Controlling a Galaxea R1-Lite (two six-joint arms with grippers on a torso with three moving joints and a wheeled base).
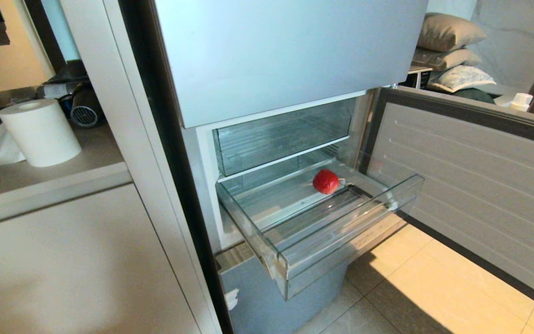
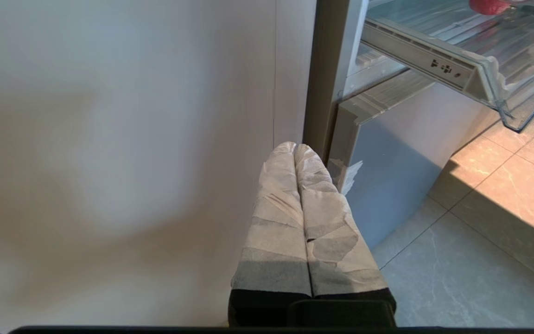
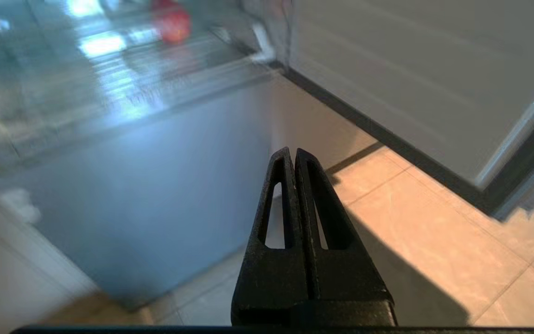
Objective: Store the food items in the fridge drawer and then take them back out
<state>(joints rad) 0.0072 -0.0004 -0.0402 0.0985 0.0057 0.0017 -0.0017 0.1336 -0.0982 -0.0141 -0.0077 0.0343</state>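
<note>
One red food item (image 1: pixel 326 181) lies on the ribbed floor of the clear fridge drawer (image 1: pixel 341 243), which is pulled out of the pale blue fridge (image 1: pixel 285 51). The same red piece (image 3: pixel 172 24) shows blurred in the right wrist view and at the edge of the left wrist view (image 2: pixel 488 5). My right gripper (image 3: pixel 293 153) is shut and empty, low in front of the fridge's bottom panel, below the drawer. Tape-wrapped, my left gripper (image 2: pixel 295 147) is shut and empty near the white cabinet beside the fridge. Neither gripper appears in the head view.
The fridge door (image 1: pixel 475 185) stands open on the right over tiled floor (image 1: pixel 438 287). A second clear bin (image 1: pixel 281 134) sits above the drawer. The white cabinet (image 1: pixel 77 260) on the left carries a paper roll (image 1: pixel 40 132). Pillows (image 1: pixel 450 32) lie behind the door.
</note>
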